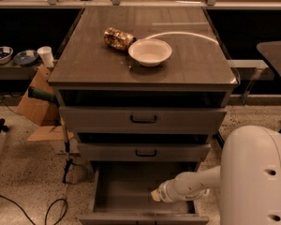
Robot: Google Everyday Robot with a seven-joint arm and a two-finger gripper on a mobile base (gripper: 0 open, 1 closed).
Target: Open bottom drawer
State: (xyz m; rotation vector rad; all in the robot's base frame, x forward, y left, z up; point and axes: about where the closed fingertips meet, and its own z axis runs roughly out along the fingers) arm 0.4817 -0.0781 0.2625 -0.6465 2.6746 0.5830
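Observation:
The bottom drawer [131,189] of the grey cabinet stands pulled out, and its plain grey interior shows. Its front [140,218] lies at the bottom edge of the view, with the handle out of sight. My white arm [253,177] comes in from the lower right. My gripper [156,195] hangs over the right part of the open drawer, just behind its front. The middle drawer [145,152] and the top drawer [143,119] are shut, each with a dark bar handle.
A white bowl [150,51] and a crinkled snack bag [118,37] lie on the cabinet top [84,64]. A cardboard box [35,108] and cables [56,205] are on the floor at the left. A cup [46,56] and bowls sit on a low shelf at the left.

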